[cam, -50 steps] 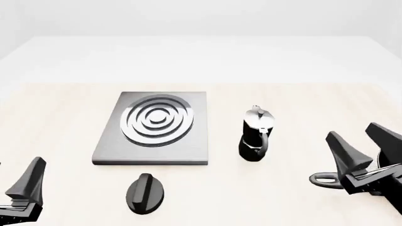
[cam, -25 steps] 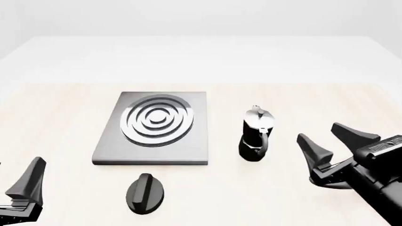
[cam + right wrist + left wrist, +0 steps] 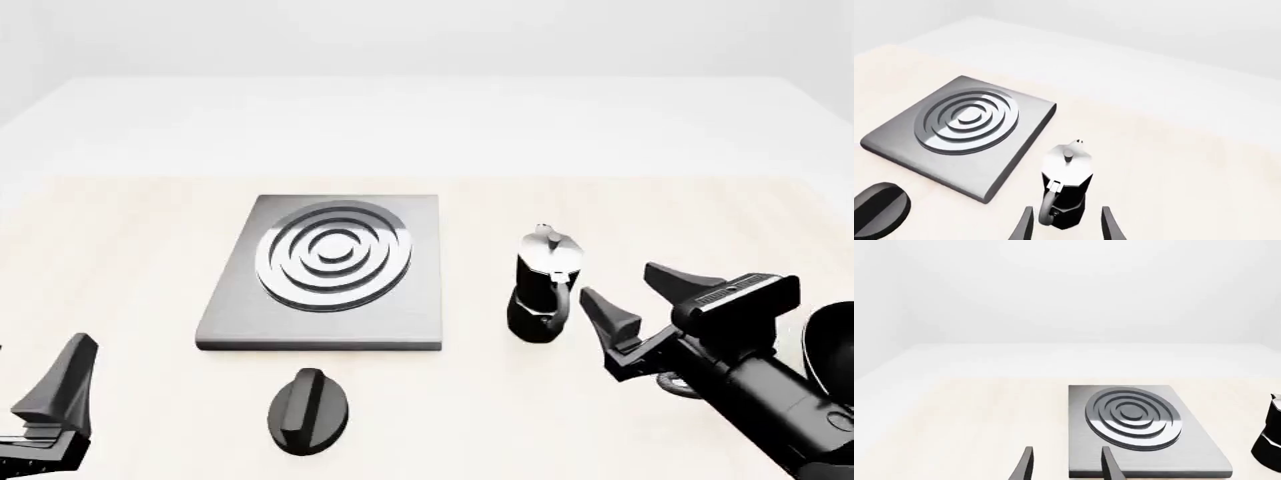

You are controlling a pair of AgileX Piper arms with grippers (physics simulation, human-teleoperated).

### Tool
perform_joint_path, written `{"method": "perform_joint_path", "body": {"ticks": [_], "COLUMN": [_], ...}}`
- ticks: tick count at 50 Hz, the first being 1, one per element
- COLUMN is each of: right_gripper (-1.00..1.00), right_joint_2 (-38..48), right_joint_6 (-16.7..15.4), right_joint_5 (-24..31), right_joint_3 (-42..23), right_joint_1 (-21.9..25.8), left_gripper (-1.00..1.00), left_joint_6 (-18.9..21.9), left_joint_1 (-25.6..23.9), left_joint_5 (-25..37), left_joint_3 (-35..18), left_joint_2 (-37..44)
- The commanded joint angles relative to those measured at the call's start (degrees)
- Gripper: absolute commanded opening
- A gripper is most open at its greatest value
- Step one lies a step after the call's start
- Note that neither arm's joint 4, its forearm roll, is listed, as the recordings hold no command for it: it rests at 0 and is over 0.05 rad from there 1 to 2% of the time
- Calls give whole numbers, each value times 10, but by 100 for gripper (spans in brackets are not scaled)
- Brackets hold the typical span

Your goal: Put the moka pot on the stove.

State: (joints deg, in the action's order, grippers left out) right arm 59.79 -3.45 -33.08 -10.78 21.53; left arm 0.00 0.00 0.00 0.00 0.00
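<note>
right hand (image 3: 643, 297) now nearer moka pot (image 3: 542, 287)

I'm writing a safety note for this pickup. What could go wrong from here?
The right gripper is open, close beside the moka pot on its handle side. The pot is tall and narrow, so a finger brushing the handle could tip it. Carried low, its base might catch the raised edge of the stove. The pan sits close beside the right arm and could get bumped.

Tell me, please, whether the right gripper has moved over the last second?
Yes. In the front view the right gripper, open, has travelled left toward the moka pot, which stands unmoved beside the stove.
</note>
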Motion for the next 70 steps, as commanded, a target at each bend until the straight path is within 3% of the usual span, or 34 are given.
{"method": "perform_joint_path", "body": {"ticks": [1,19,44,70], "right_gripper": [100,100,100,100], "right_joint_2": [66,158,212,283], "right_joint_6": [4,15,26,48], "right_joint_5": [-52,-114,-150,-229], "right_joint_3": [-3,-12,-19,-1], "right_joint_1": [11,23,29,28], "left_gripper": [100,100,100,100], "left_joint_6": [0,0,0,0], "left_joint_1": [0,0,0,0], "left_joint_5": [0,0,0,0], "left_joint_3": [0,0,0,0], "left_joint_2": [0,0,0,0]}}
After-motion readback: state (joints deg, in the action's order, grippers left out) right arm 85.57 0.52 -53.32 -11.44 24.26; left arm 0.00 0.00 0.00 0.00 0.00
